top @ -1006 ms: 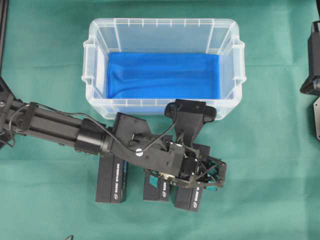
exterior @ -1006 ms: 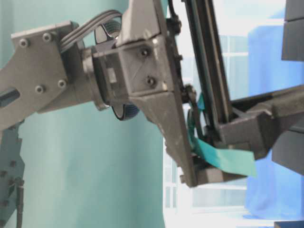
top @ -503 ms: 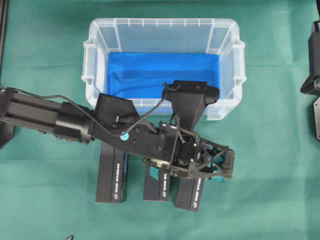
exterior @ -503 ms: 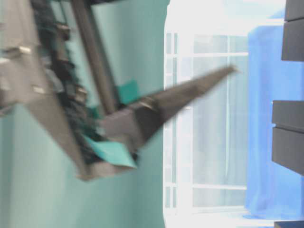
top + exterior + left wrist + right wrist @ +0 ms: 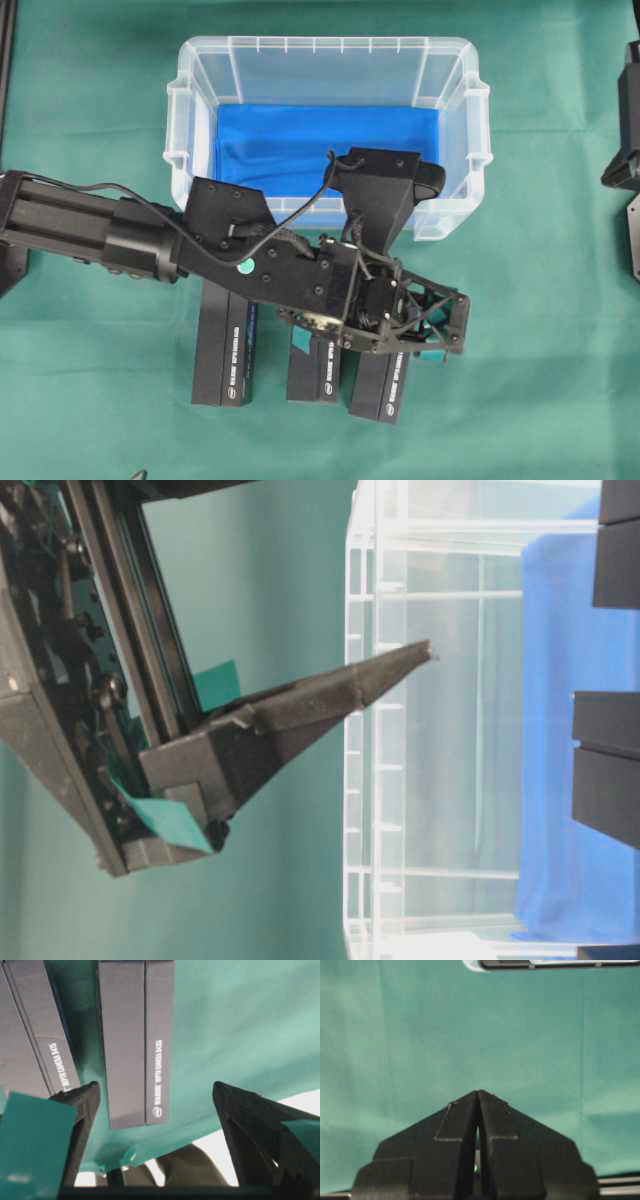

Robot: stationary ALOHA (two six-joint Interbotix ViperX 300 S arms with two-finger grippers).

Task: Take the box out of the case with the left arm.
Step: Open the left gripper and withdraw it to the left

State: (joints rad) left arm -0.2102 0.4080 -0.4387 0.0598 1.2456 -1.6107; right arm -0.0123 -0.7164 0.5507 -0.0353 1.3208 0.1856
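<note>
One green cloth point(image 5: 560, 300) covers the table, and on it sits the clear case point(image 5: 455, 215), holding only its blue lining point(image 5: 300, 150). Three dark boxes lie on the cloth just outside the case's near wall: a left one point(image 5: 223, 355), a middle one point(image 5: 313, 368) and a right one point(image 5: 381, 385). The left gripper point(image 5: 445, 325) hangs above them, fingers point(image 5: 82, 1110) spread wide and empty; the right box lies between and below them. The right gripper point(image 5: 478, 1105) is closed, well apart.

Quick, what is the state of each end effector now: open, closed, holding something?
Left end effector: open, holding nothing, above the black boxes.
Right end effector: closed, holding nothing.
</note>
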